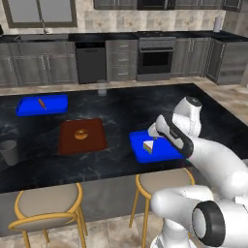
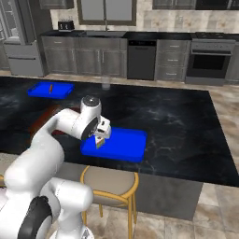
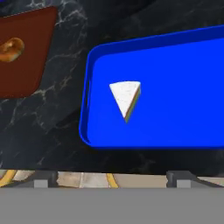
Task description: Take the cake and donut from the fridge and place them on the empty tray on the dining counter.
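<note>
One slice of cake lies on the large blue tray at the near edge of the black marbled worktop, white icing up and its striped side showing, close to one end of the tray with the rest of the tray bare. The robot's tool hangs above the cake with its two fingertips spread wide and nothing between them; from the hand view the slice sits beyond and between the tips, clear of both. In the right base view the tool is right over the slice, partly covering it. Three trays are on the worktop: the large blue one by the near edge, a brown rectangular tray beside it toward the middle, and a smaller blue tray further toward the far edge. One brown-orange round pastry rests on the brown tray, and one small orange item, too small to name, lies on the smaller blue tray. One clear glass stands at the far edge of the worktop, and one grey cup stands near the brown tray at the left. Two stools with yellow frames are drawn up along the near edge. Grey cabinets, a dishwasher and an oven line the back wall.
</note>
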Robot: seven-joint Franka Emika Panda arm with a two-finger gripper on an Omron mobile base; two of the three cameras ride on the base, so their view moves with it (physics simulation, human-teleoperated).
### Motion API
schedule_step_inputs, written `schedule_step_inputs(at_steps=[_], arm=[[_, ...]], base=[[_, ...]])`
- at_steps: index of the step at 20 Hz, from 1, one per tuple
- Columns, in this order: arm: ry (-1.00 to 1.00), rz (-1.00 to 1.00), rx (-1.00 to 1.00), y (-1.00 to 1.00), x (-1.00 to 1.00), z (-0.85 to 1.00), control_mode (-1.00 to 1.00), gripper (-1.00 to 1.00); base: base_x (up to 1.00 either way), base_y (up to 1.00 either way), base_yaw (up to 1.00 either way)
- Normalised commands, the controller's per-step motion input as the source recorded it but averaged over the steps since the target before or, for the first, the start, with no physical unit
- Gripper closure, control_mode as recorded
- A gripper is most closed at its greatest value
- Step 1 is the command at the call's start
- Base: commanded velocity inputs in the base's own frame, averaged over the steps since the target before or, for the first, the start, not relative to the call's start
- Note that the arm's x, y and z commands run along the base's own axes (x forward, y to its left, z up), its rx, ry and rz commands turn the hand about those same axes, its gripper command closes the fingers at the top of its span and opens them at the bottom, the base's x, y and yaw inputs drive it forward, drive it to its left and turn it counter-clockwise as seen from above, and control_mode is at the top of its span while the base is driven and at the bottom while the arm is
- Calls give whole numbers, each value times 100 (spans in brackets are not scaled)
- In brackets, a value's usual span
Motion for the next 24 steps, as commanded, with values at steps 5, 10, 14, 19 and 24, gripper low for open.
schedule_step_inputs(at_steps=[5,10,14,19,24], arm=[[-4,0,-14,0,-100,68,-100,-100],[-5,0,0,-1,-100,100,-100,-100],[-9,0,-2,0,-98,93,-100,-100],[-14,0,-8,0,-55,91,-100,-100],[-6,0,0,0,-19,82,-100,-100]], base=[[0,0,0],[0,0,0],[0,0,0],[0,0,0],[0,0,0]])
